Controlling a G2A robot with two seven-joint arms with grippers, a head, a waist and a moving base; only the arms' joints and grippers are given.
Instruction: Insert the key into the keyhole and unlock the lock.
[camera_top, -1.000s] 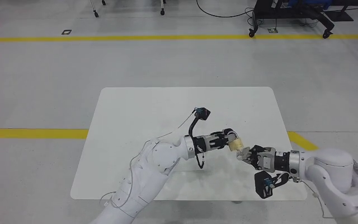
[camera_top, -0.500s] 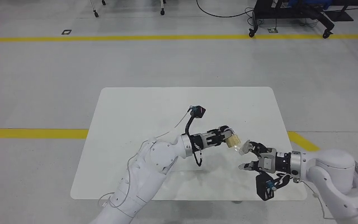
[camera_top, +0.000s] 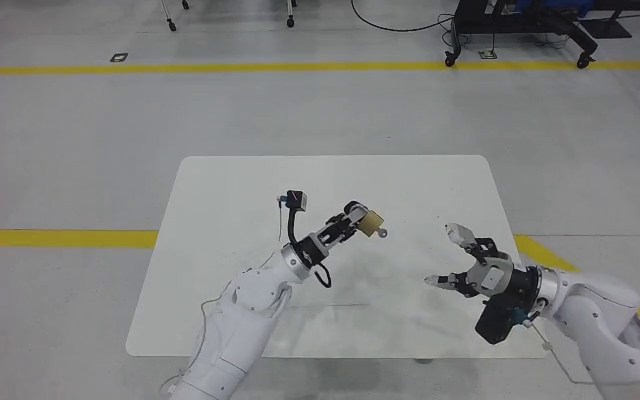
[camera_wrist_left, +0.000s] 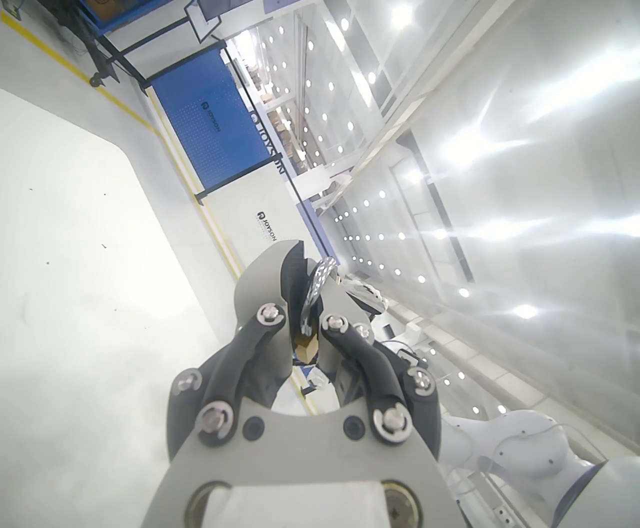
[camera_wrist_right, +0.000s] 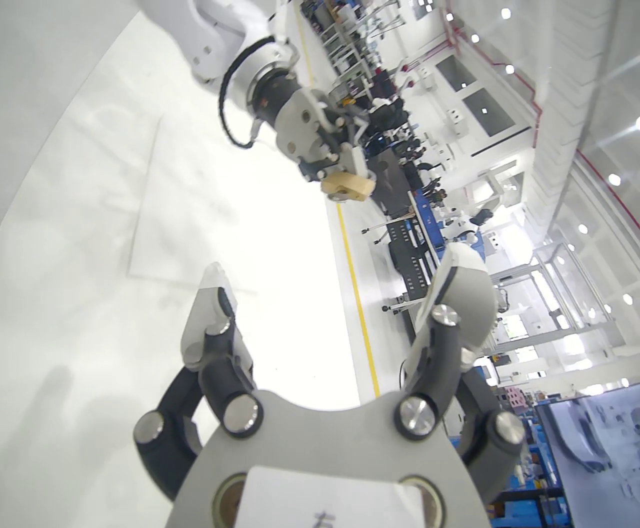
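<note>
Black-linked and grey-padded, the left end effector is clamped on a brass padlock and holds it in the air above the white tabletop, a little toward 3 o'clock from the tabletop's middle. In the left wrist view the silver shackle sits pinched between the pads, with a sliver of brass body behind it. Whether the shackle has sprung free cannot be told.

From the padlock's far end a small silvery piece juts toward about 4 o'clock. It is most likely the key seated in the keyhole, though it is too small to be sure. The arm and lock together run along a line toward 2 o'clock.

The right end effector hangs near the tabletop's 3 o'clock edge with its fingers spread wide and nothing between them. From it the padlock lies at about 10 o'clock, well apart, with the keyed end turned roughly its way. That is the relation that matters. If a turn of the key is what remains, the right arm is the free one and faces the stub. It would have to close the gap along that line and pinch a very small target.

The padlock looks compact, squarish and polished, with rounded corners.
</note>
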